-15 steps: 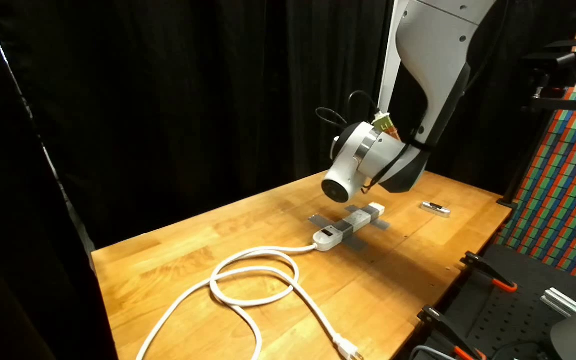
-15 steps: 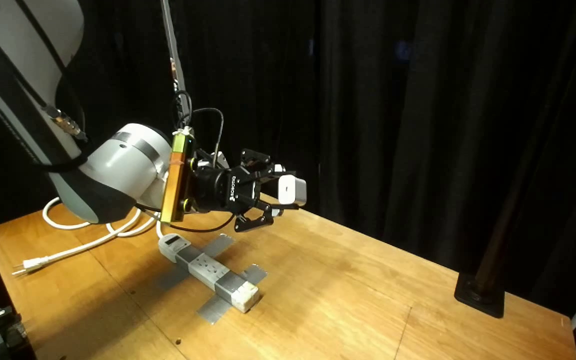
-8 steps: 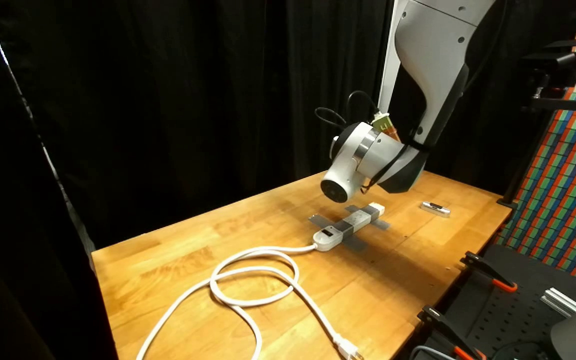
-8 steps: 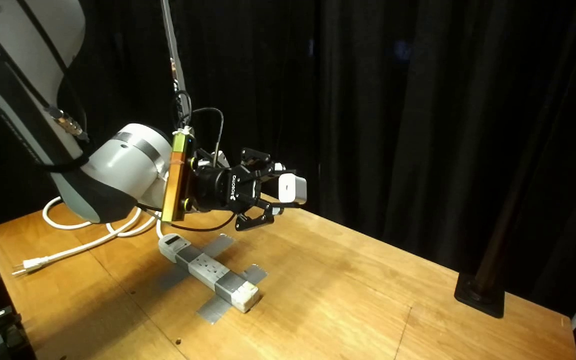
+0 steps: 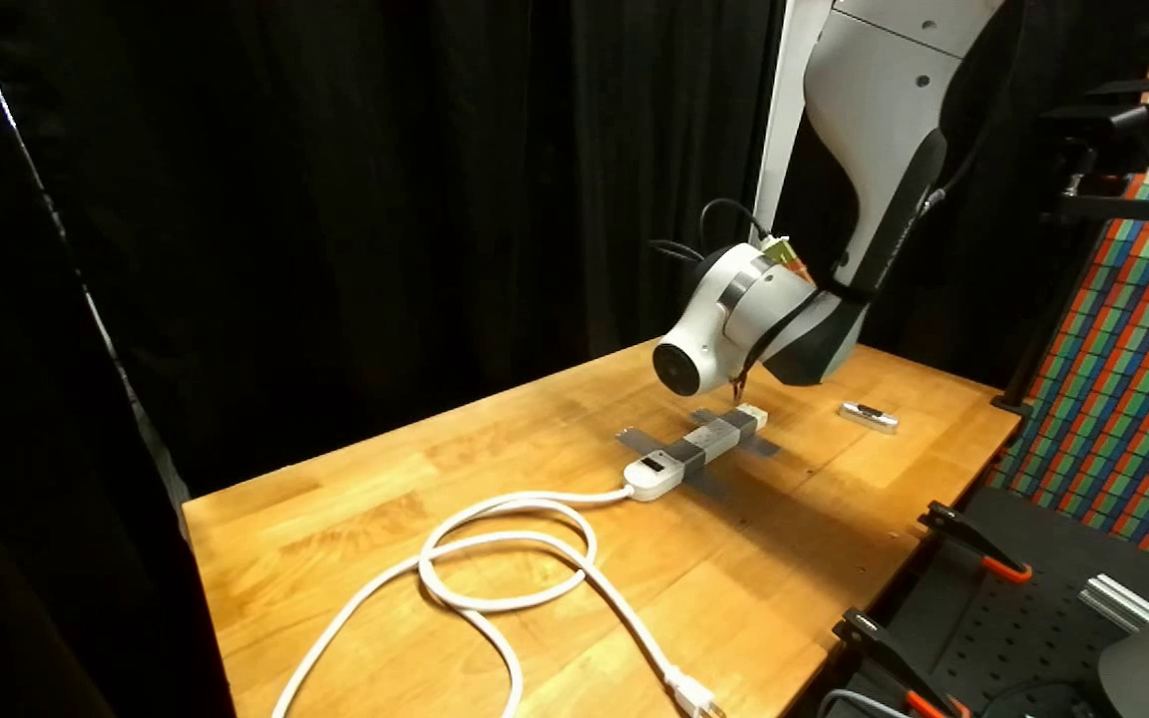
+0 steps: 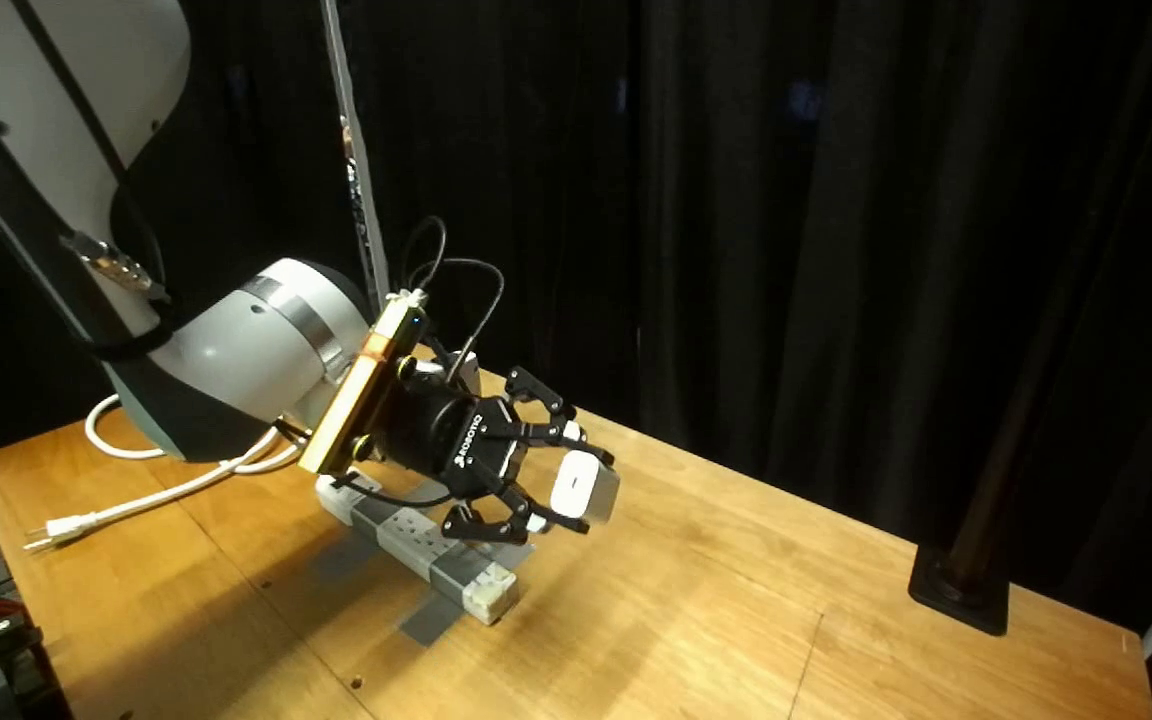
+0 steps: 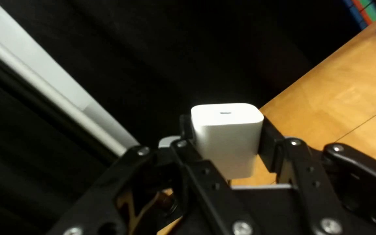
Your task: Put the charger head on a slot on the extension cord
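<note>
We see the Franka Panda arm (image 5: 869, 199) slanting down from the upper right in an exterior view, bent at its white wrist (image 5: 714, 324). Mid-frame in an exterior view, the Robotiq gripper (image 6: 588, 492) tilts downward to the right. Near the wrist view's centre we find its two fingers (image 7: 269, 147) clamped in a grip.

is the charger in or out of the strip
Out: the end effector holds the charger, visibly apart from the strip in an exterior view.
</note>
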### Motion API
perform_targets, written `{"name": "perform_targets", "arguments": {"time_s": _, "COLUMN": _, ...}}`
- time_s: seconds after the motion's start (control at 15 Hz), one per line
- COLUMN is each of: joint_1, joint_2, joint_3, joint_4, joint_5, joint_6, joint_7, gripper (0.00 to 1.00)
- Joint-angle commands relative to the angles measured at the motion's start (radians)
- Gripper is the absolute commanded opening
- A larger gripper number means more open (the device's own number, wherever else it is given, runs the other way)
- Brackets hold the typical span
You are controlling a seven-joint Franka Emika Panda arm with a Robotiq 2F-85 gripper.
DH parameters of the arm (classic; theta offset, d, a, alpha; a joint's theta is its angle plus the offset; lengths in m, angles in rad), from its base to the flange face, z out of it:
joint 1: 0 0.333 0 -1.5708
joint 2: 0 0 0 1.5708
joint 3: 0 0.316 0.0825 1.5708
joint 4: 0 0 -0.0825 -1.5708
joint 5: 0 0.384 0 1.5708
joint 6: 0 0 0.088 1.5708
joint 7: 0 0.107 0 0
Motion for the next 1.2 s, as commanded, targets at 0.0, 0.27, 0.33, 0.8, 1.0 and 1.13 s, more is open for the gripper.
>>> {"name": "perform_targets", "arguments": {"time_s": 0.0, "joint_1": -0.003, "joint_2": -0.001, "joint_3": 0.008, "joint_4": 0.014, "joint_5": 0.137, "joint_6": -0.074, "joint_7": -0.143, "gripper": 0.23}}
{"name": "perform_targets", "arguments": {"time_s": 0.27, "joint_1": 0.016, "joint_2": 0.034, "joint_3": 0.039, "joint_4": 0.022, "joint_5": 0.193, "joint_6": -0.058, "joint_7": -0.336, "gripper": 0.23}}
{"name": "perform_targets", "arguments": {"time_s": 0.33, "joint_1": 0.019, "joint_2": 0.047, "joint_3": 0.048, "joint_4": 0.027, "joint_5": 0.194, "joint_6": -0.050, "joint_7": -0.382, "gripper": 0.23}}
{"name": "perform_targets", "arguments": {"time_s": 0.8, "joint_1": 0.030, "joint_2": 0.095, "joint_3": 0.093, "joint_4": 0.058, "joint_5": 0.204, "joint_6": -0.005, "joint_7": -0.751, "gripper": 0.23}}
{"name": "perform_targets", "arguments": {"time_s": 1.0, "joint_1": 0.008, "joint_2": 0.097, "joint_3": 0.098, "joint_4": 0.080, "joint_5": 0.219, "joint_6": 0.094, "joint_7": -0.891, "gripper": 0.23}}
{"name": "perform_targets", "arguments": {"time_s": 1.13, "joint_1": 0.002, "joint_2": 0.097, "joint_3": 0.092, "joint_4": 0.097, "joint_5": 0.251, "joint_6": 0.126, "joint_7": -0.953, "gripper": 0.23}}
